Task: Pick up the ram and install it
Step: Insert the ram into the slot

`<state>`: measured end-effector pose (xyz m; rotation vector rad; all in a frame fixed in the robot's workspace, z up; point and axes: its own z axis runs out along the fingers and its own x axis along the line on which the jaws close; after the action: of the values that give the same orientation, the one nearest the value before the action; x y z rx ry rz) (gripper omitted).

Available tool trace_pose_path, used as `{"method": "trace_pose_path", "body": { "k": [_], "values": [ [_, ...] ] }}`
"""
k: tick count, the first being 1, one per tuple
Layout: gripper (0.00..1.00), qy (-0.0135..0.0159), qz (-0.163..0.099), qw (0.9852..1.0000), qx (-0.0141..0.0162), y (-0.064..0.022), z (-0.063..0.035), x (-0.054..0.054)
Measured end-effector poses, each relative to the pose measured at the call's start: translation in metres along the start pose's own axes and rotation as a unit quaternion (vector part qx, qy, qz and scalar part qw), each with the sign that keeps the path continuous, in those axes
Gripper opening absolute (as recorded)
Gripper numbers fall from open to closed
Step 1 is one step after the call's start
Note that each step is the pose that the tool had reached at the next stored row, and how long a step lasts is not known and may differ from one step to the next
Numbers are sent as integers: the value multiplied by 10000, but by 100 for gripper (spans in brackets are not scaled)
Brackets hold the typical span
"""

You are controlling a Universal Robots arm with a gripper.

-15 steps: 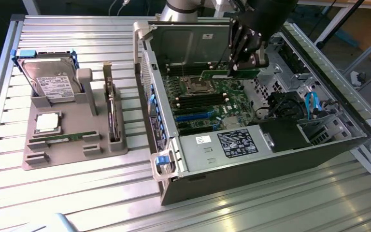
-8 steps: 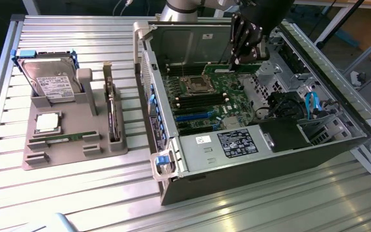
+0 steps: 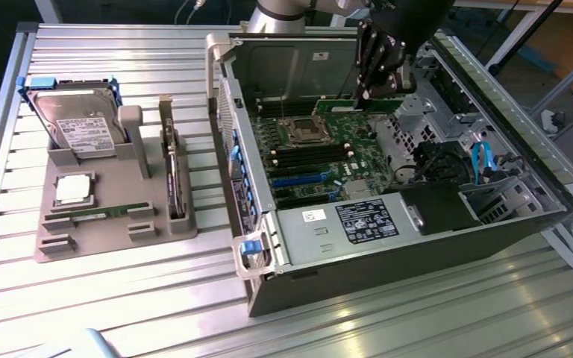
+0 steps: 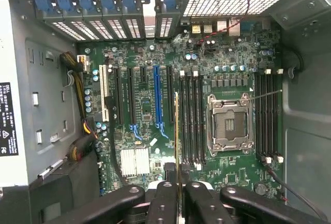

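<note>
My gripper (image 3: 381,93) hangs inside the open computer case (image 3: 229,142), above the motherboard (image 3: 331,160). It is shut on the ram (image 3: 361,106), a thin green stick held level just over the board. In the wrist view the ram (image 4: 177,131) shows edge-on between the dark fingers (image 4: 163,203). There the stick lies along the black memory slots (image 4: 192,120) beside the empty processor socket (image 4: 229,123), with a gap still showing between stick and slots. I cannot tell which slot it lines up with.
A grey fixture (image 3: 117,239) on the exterior view's left carries a hard drive (image 3: 77,123), a silver processor chip (image 3: 74,189), a dark expansion card (image 3: 172,179) and another thin green stick (image 3: 98,212). Case walls, a drive cage and cables (image 3: 480,160) hem in the board.
</note>
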<state>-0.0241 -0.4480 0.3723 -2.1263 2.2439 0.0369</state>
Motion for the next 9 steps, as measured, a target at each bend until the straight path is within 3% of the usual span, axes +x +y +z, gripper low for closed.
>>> {"method": "trace_pose_path", "body": {
  "k": [3,9],
  "values": [
    [13,0,0,10000,0,0,0,0],
    [13,-3,0,10000,0,2,127,6]
  ]
}}
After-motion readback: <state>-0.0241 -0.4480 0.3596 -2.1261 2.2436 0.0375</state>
